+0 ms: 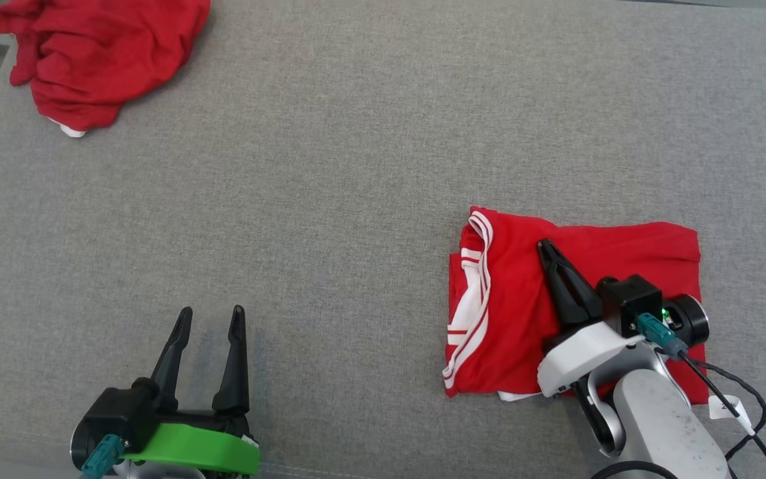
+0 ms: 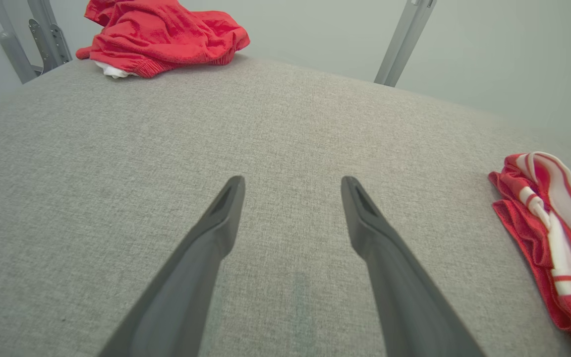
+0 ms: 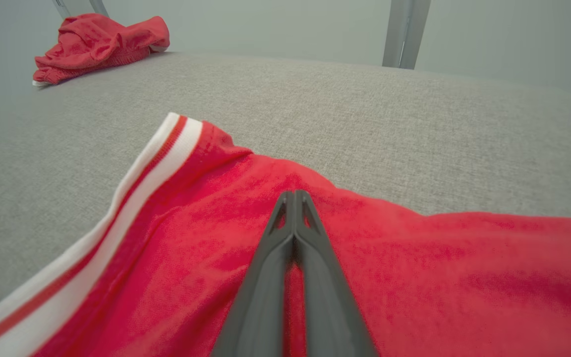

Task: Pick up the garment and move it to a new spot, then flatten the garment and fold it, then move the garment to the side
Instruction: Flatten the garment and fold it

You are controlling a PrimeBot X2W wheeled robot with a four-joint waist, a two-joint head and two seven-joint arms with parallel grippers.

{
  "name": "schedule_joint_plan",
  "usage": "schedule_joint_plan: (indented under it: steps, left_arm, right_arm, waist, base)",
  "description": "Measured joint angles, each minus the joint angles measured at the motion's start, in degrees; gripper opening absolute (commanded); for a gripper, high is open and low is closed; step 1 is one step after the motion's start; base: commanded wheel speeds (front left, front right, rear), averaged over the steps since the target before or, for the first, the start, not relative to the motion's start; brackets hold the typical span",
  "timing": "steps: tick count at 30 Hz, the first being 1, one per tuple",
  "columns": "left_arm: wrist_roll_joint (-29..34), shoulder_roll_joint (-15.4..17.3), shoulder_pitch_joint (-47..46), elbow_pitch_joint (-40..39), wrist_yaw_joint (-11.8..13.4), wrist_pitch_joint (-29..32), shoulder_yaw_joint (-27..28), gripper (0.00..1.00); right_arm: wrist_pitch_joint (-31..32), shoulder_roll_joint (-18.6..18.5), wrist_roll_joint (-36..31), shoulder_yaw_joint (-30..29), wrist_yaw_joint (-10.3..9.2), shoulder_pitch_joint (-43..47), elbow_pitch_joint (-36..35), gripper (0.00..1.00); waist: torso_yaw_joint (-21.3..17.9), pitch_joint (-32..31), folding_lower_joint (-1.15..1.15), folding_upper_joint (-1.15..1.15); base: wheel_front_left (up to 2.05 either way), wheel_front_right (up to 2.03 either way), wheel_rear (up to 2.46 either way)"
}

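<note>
The garment [image 1: 516, 299] is a red shirt with white-striped trim, folded into a rectangle at the right of the grey padded surface [image 1: 356, 166]. My right gripper [image 1: 546, 247] lies over its middle, fingers pressed together and pointing up the view. In the right wrist view the right gripper [image 3: 294, 194] is shut just above the red cloth [image 3: 414, 267], with no fold visibly pinched between the tips. My left gripper [image 1: 210, 316] stands open over bare surface at the lower left, well apart from the shirt. The left wrist view shows the left gripper [image 2: 293, 186] holding nothing, with the shirt's striped edge [image 2: 553, 233] at far right.
A second red garment [image 1: 97, 53] lies crumpled at the far left corner, also in the left wrist view [image 2: 161, 34] and the right wrist view [image 3: 99, 42]. Grey metal posts [image 2: 404, 39] stand beyond the far edge. A black cable [image 1: 735, 392] trails from my right wrist.
</note>
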Motion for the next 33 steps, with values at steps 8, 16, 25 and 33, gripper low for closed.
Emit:
schedule_joint_plan:
  steps: [8,16,25,33]
  left_arm:
    - [0.0,0.5,-0.1,0.3,0.0,0.0,0.0,1.0]
    - [-0.3,0.4,0.0,0.7,0.0,0.0,-0.2,1.0]
    - [-0.6,0.2,1.5,0.7,0.0,0.0,1.0,1.0]
    - [-0.3,0.0,4.7,0.4,0.0,0.0,4.9,1.0]
  right_arm:
    - [0.0,-0.2,3.5,7.0,-0.02,-2.6,1.2,0.0]
    - [0.0,-0.1,5.1,15.1,-0.01,-3.1,4.0,0.0]
    - [0.0,-0.1,6.8,19.8,0.0,-2.2,1.4,0.0]
    - [0.0,-0.1,1.7,10.3,0.0,6.7,-14.4,1.0]
  waist:
    - [2.3,1.5,0.0,0.0]
    - [2.8,-0.1,0.0,0.0]
    - [2.0,-1.7,0.0,0.0]
    - [-1.2,-5.3,0.0,0.0]
  base:
    - [0.0,0.0,0.0]
    - [0.0,0.0,0.0]
    - [0.0,0.0,0.0]
    - [0.0,0.0,0.0]
